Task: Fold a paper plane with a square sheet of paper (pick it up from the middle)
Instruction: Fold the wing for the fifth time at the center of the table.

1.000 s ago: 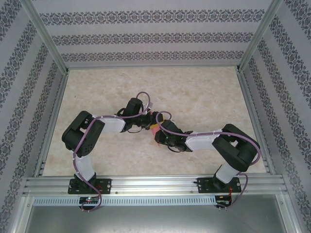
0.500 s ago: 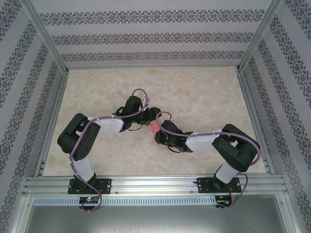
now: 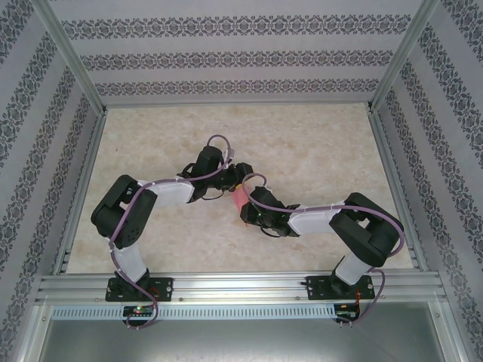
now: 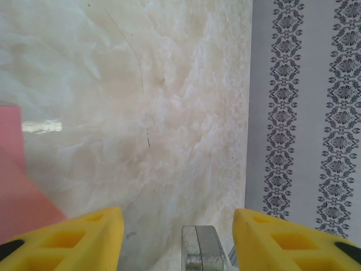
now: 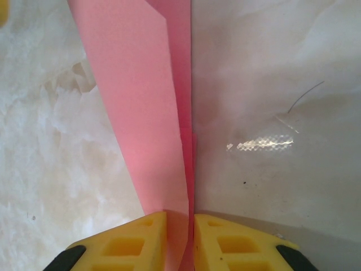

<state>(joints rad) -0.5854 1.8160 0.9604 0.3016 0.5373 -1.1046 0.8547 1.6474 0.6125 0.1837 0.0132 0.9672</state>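
Top external view: you had a beige marbled tabletop (image 3: 317, 143), fenced by walls of pale paper with dark ornamental bands (image 3: 226, 56) and bare aluminium rails (image 3: 226, 285), with both black-and-white arms bent inward to meet near the middle. Your left gripper (image 3: 231, 179) sat just beyond and left of your right gripper (image 3: 243, 204); between them showed a small patch of pink-red folded paper (image 3: 238, 197), the rest of it covered by the arms. From this height you could not tell how either pair of jaws stood. Left wrist view: your left gripper (image 4: 175, 221) had its two yellow plastic fingers (image 4: 73, 237) well apart, with tabletop and a small grey metal piece showing between them and nothing gripped. The paper (image 4: 17, 197) entered at the left edge, just beside the left-hand finger; whether it touched that finger was unclear. The banded wall (image 4: 304, 113) filled the right side. Right wrist view: your right gripper (image 5: 190, 219) had its yellow fingers (image 5: 130, 243) a little apart at the near end of the paper (image 5: 141, 113), with the folded sheet in the narrow gap between them. The paper ran away from the jaws as a long narrow strip with a lengthwise crease, one flap leaning left and lifted off the tabletop (image 5: 282, 84), which lay bare on both sides.
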